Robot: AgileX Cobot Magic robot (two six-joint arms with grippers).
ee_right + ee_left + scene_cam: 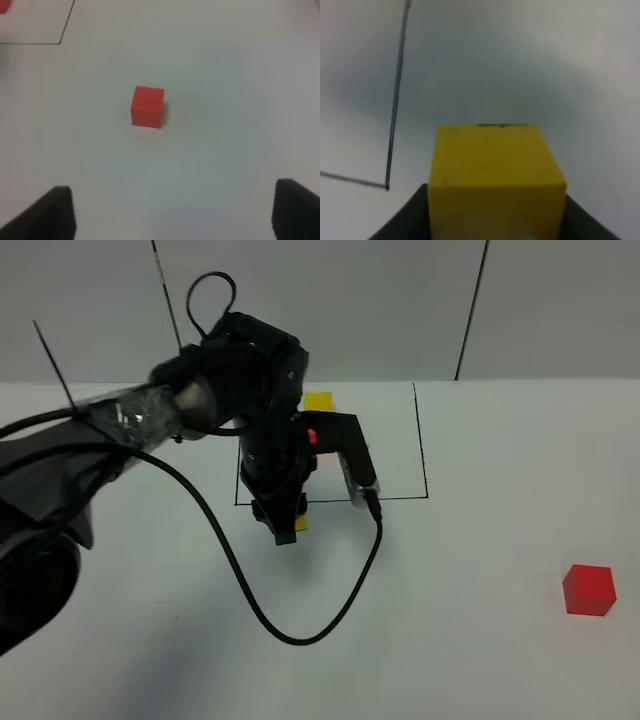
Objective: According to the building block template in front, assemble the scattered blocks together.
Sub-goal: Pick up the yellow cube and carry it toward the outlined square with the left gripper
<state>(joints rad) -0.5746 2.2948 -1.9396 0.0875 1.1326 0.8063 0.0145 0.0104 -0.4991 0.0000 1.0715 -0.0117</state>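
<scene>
My left gripper (284,528) reaches to the near edge of the black outlined rectangle (424,440) and is shut on a yellow block (302,525). In the left wrist view this yellow block (495,170) fills the space between the dark fingers (407,217), just above the white table. A second yellow block (318,400) sits at the back of the rectangle, with a red piece (312,435) partly hidden behind the arm. A loose red block (588,590) lies at the near right. The right gripper (175,200) is open above the red block (147,106) and is out of the exterior view.
A black cable (300,635) loops from the left arm over the table's front middle. A corner of the rectangle's outline (60,43) shows in the right wrist view, and its line (395,100) in the left wrist view.
</scene>
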